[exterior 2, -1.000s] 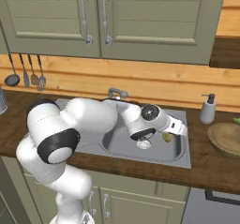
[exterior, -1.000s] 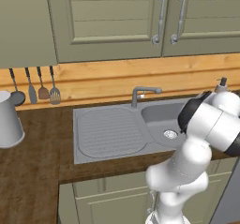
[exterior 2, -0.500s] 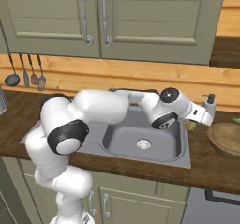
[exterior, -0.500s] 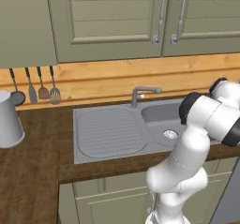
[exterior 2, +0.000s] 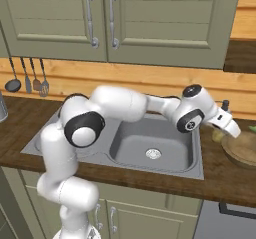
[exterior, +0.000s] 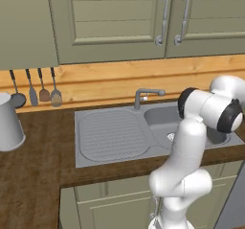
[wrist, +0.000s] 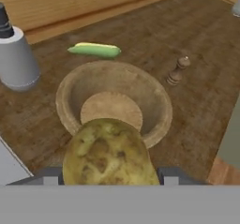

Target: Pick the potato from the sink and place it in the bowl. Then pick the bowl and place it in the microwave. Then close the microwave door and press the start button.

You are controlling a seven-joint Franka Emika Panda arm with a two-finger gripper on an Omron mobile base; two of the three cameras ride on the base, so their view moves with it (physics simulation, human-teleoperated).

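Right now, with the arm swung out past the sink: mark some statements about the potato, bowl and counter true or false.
1. The yellowish-brown lumpy potato sits between the fingers of the hand. True.
2. The round brown wooden bowl already has the potato resting inside. False: the bowl is empty, and the potato is held above its near rim.
3. A green cucumber lies on the dark wooden counter beyond the bowl. True.
4. The small brown pepper mill stands inside the bowl. False: it stands on the counter beside the bowl.
5. The grey steel sink basin holds a potato. False: only the drain shows in it.
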